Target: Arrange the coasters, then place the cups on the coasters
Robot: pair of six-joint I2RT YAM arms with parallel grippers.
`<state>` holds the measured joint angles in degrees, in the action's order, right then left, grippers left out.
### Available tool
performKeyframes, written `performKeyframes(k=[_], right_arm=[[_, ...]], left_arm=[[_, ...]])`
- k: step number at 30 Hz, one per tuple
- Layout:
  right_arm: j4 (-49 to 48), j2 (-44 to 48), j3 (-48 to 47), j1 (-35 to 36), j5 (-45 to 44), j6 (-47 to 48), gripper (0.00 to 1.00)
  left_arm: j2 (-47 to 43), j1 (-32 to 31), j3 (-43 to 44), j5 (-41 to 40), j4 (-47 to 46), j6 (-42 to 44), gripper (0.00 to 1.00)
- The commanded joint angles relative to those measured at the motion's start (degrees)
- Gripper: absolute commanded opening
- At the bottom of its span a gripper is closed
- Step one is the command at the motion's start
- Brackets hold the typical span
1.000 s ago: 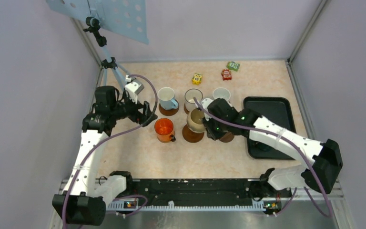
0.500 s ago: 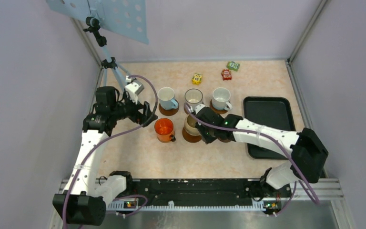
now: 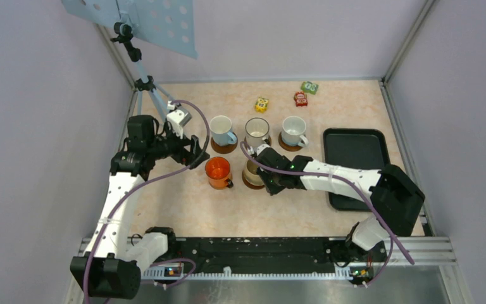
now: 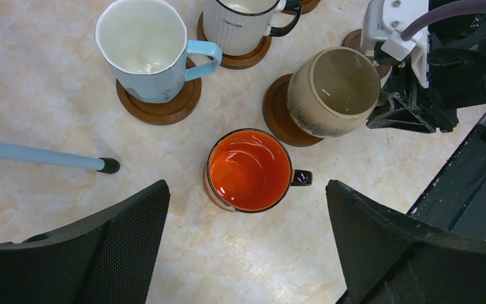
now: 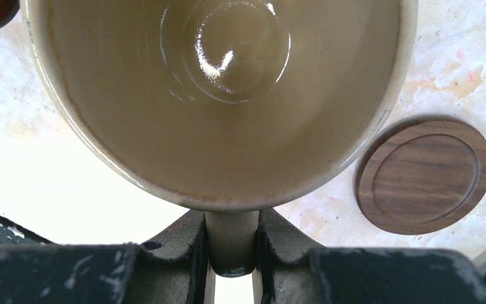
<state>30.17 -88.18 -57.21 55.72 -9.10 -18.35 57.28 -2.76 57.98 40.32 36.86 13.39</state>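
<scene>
My right gripper [image 5: 231, 250] is shut on the handle of the beige cup [image 5: 221, 95]. The cup hangs tilted over a dark coaster [image 3: 251, 182] in the front row; whether they touch I cannot tell. An empty coaster [image 5: 425, 174] lies just right of it. The orange cup [image 4: 248, 170] stands to the left, with no coaster showing beneath it. My left gripper [image 4: 247, 215] hovers wide open above the orange cup, holding nothing. The back row holds the light blue cup [image 3: 221, 130], the dark-rimmed white cup [image 3: 257, 130] and the white cup [image 3: 293, 130], each on a coaster.
A black tray [image 3: 354, 142] lies at the right, partly under my right arm. Three small toy blocks [image 3: 262, 104] sit near the back wall. A tripod leg [image 4: 44, 156] ends left of the orange cup.
My right gripper has carried the beige cup leftward and down over the front coaster. The white cup is now uncovered. The left arm has stayed still.
</scene>
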Motion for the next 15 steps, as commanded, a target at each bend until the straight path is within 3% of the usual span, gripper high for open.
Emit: performKeyframes(k=[1,15], right_arm=[[-6.4,0.0,-1.4,0.5,-0.1,-1.0,0.0],[-6.5,-2.9,-2.1,0.5,0.3,-1.4,0.0]], left_arm=[[-0.6,0.3,-0.4,1.5,-1.8,-0.5,0.99],[-0.6,0.3,-0.4,1.3,-1.8,-0.2,0.99]])
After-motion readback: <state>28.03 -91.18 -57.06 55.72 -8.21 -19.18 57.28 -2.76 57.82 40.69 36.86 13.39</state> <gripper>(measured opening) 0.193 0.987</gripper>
